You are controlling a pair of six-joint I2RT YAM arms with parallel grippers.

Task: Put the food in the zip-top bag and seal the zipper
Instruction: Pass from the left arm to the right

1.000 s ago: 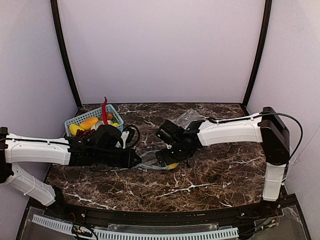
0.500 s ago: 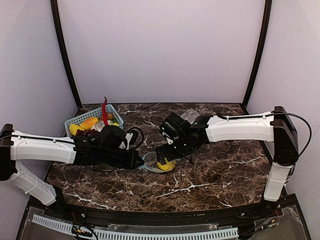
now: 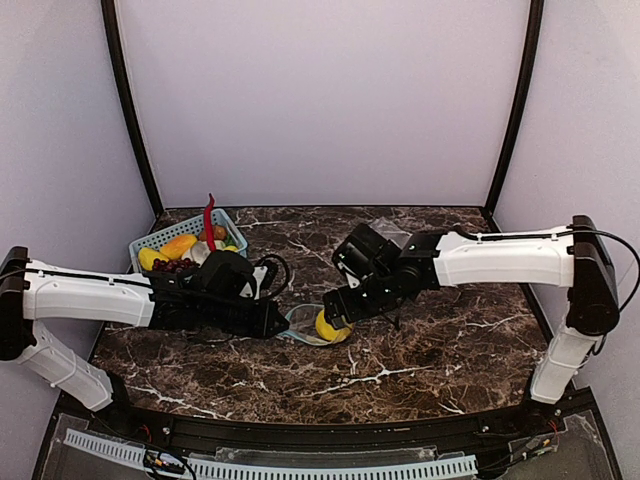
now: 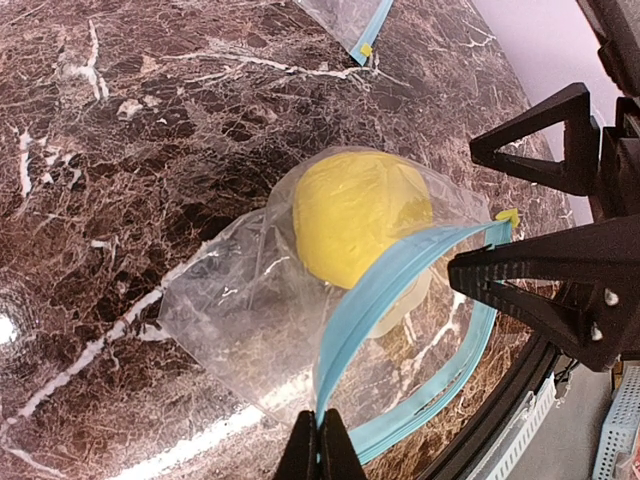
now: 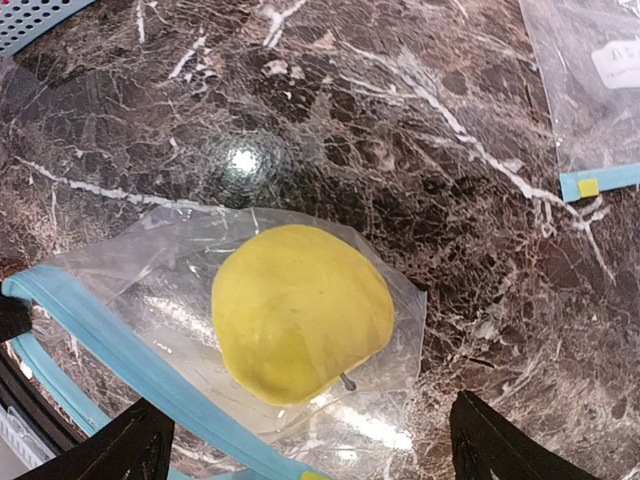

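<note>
One lemon [image 4: 360, 220] inside zip-top bag [image 4: 225, 310]

Zipper [image 5: 110, 340] runs off the right wrist view's lower edge. Spare bag [image 5: 585, 110] cut off at right; label [image 5: 617, 62] illegible.

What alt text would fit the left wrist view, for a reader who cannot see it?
A yellow lemon lies in a clear zip-top bag on a dark marble table. The left gripper, at the bottom edge, is shut on the bag's teal zipper; the right gripper stands open at the right, beside the bag's mouth.
</note>
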